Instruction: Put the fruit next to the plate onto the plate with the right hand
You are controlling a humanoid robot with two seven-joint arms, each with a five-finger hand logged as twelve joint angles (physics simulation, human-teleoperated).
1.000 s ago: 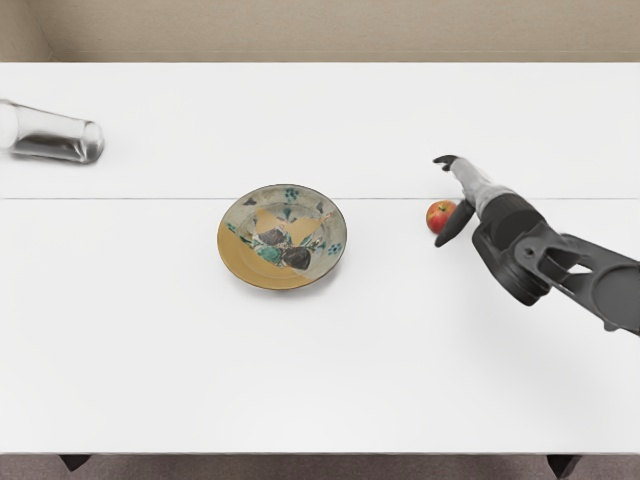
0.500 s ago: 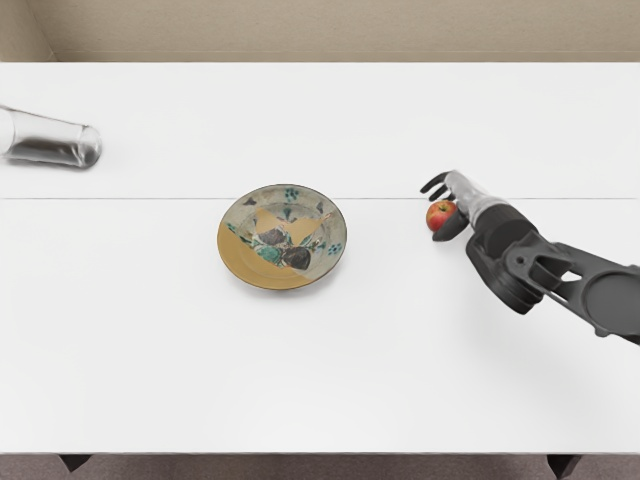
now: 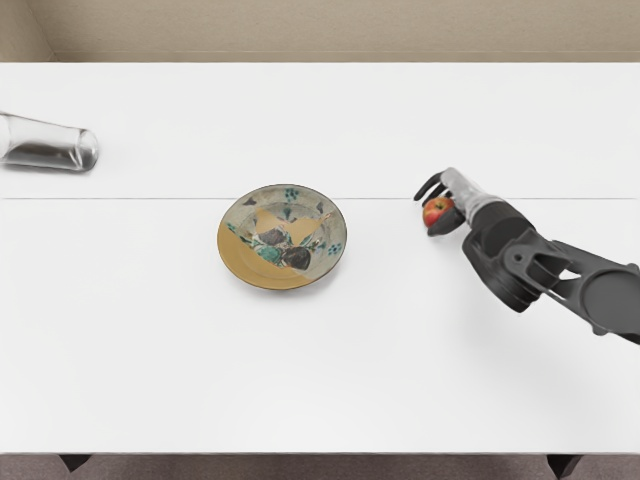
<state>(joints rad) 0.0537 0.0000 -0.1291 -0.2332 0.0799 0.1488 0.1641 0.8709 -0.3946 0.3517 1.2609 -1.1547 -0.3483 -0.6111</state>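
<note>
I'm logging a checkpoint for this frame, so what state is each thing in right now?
apple: gripped by the right hand, right of the plate, not on it.
right hand: fingers curled around the apple.
plate: flat on the table, no fruit on it.
clear glass: lying on its side at the table's left edge.

Simulated tabletop test scene, plain white table (image 3: 320,380), beige wall (image 3: 340,30) at 12 o'clock, floor (image 3: 300,467) at 6 o'clock, one painted plate (image 3: 238,266).
</note>
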